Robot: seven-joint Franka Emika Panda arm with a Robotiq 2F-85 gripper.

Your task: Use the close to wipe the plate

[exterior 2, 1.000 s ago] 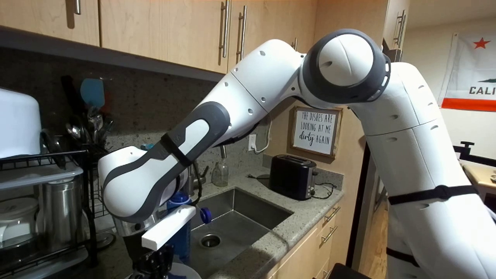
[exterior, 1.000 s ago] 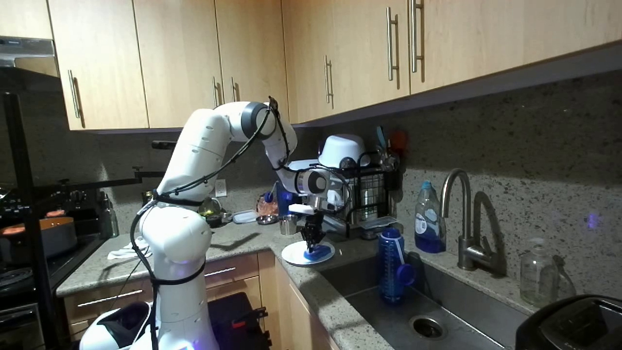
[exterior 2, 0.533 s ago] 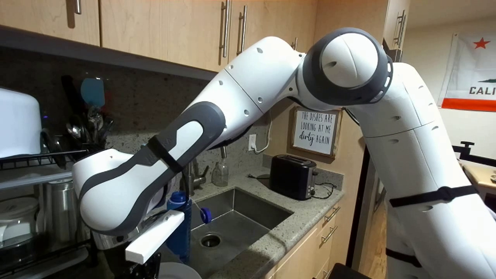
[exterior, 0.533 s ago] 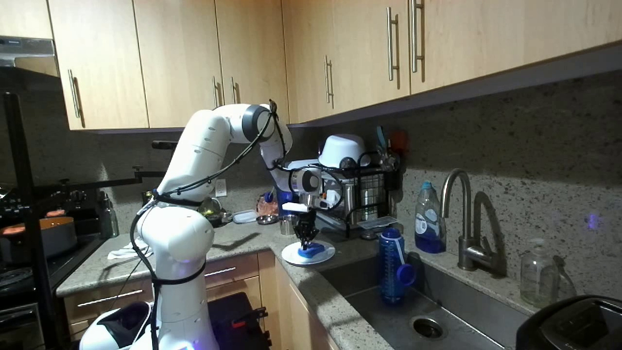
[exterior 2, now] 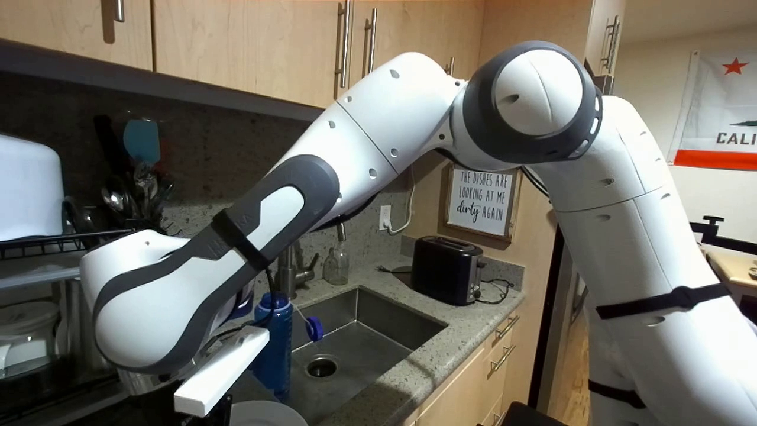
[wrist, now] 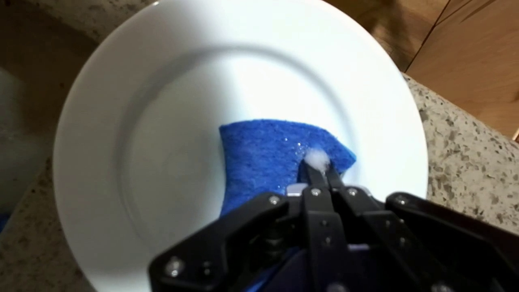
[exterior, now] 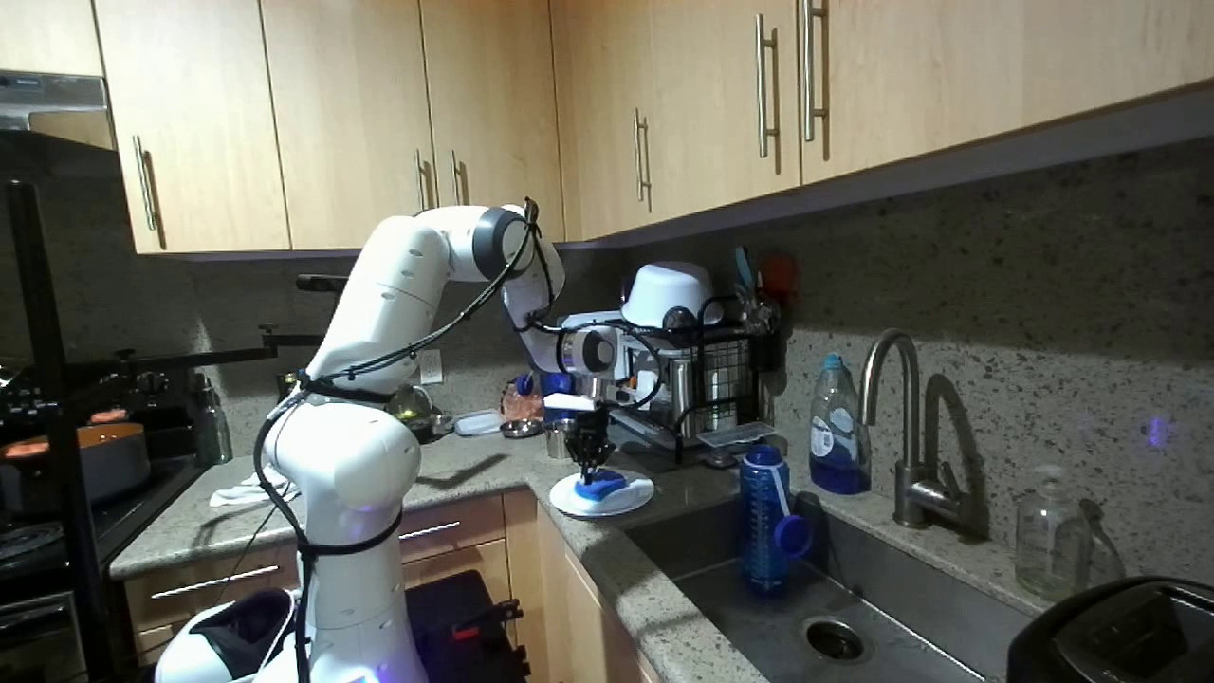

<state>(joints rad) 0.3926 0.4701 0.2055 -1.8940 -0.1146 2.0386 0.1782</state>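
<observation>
The sink [exterior 2: 390, 324] is brushed metal with a soft sheen, as is the faucet [exterior: 911, 427] on its wall side. Around it the counter [exterior: 626, 579] is smooth speckled stone. At one end of the sink I see a plate [wrist: 182, 134], glossy as glazed ceramic, and on it a sponge [wrist: 259, 158], matt and fibrous, with wet foam [wrist: 317, 159] glistening. The gripper [wrist: 322, 173] there looks satin-smooth, its screw heads [wrist: 174, 267] shiny metal. The bottle [exterior: 763, 522] in the sink is translucent plastic; the cabinets [exterior: 702, 104] above, smooth wood.
</observation>
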